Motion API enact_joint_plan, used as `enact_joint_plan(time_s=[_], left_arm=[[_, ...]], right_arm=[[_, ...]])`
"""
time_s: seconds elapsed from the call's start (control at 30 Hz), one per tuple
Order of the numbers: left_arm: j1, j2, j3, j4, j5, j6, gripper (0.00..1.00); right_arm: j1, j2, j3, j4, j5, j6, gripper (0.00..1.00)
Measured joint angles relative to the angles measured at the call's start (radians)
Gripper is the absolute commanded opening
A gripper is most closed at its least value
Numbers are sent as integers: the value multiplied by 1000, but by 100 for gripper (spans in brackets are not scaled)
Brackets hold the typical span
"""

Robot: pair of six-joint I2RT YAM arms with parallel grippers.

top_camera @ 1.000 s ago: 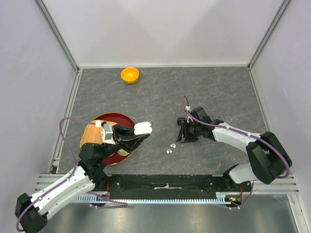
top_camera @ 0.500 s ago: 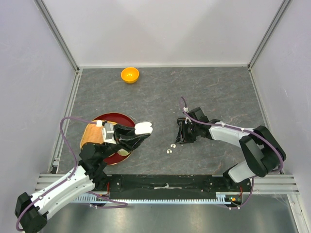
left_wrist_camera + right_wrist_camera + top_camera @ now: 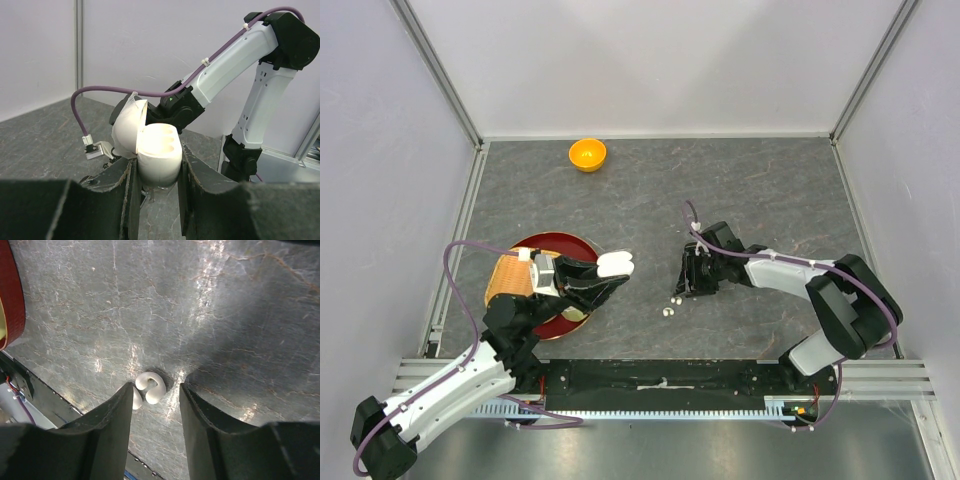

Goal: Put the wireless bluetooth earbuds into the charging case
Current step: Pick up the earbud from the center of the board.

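Marbled tabletop [image 3: 770,190]; left tool [image 3: 157,167] tight on glossy, perhaps plastic case [image 3: 156,142]; right tool [image 3: 155,390] agape.

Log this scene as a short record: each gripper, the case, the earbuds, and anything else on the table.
left gripper: shut on the charging case, gripping its base
charging case: white, lid open, both wells look empty
right gripper: open, nothing held, jaws either side of one earbud
white earbuds: two, lying side by side on the table, one partly hidden behind a finger
red plate: under the left arm, a tan object on it
orange bowl: at the table's far edge
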Motion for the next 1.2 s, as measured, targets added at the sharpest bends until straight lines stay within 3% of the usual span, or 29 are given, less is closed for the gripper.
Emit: enact_joint_plan(time_s=[1.2], left_arm=[[0, -10, -10, 0, -4, -14, 2]], right_arm=[[107, 0, 22, -24, 151, -17, 38]])
